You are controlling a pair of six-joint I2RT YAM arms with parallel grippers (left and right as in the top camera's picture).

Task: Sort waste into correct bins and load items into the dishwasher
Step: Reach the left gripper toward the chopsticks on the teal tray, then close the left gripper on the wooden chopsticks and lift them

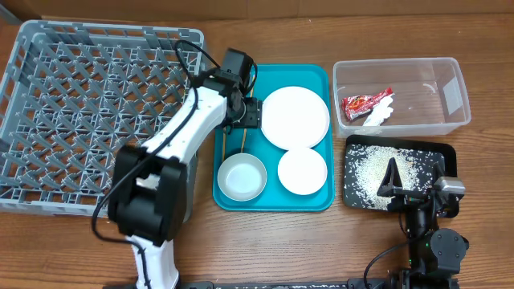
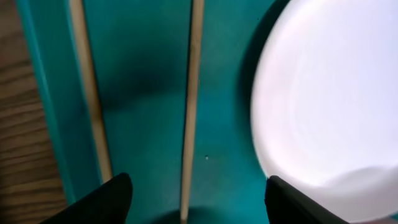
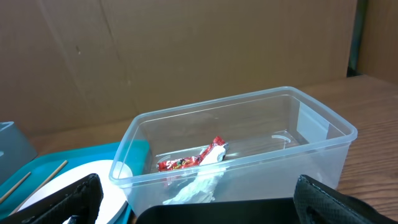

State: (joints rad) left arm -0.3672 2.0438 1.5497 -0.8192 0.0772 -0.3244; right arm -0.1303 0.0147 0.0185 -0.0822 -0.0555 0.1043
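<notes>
The left arm rises from the near edge of the desk (image 1: pixel 80 257), leans forward beside the grey dish rack (image 1: pixel 88 112) and turns right at the wrist. This sets the left end effector (image 2: pixel 196 205) pointing down into the far-left corner of the teal tray (image 1: pixel 273 202). In the left wrist view its two dark fingers (image 2: pixel 112 199) stand moderately wide apart, one on each side of a thin wooden chopstick (image 2: pixel 191 93) lying flat on the tray floor. They are not closed on it, and whether the tips touch the tray cannot be told. A second chopstick (image 2: pixel 87 93) lies near it, along the tray's left wall. The large white plate (image 1: pixel 295 116) lies just right of the fingers, in the tray's far half. A small white bowl (image 1: pixel 242 177) sits in the near-left part of the tray and a small plate (image 1: pixel 303 170) in the near-right part.

The right arm stays low at the near-right of the desk. The right end effector (image 3: pixel 205 208) is over the black tray (image 1: pixel 446 152), which is strewn with white rice grains (image 1: pixel 369 164), and it aims toward the clear tub (image 3: pixel 249 112). Its jaws are spread wide with nothing between them. Inside the tub lie the red snack wrapper (image 3: pixel 193 158) and the crumpled white paper scrap (image 3: pixel 196 186), touching each other
</notes>
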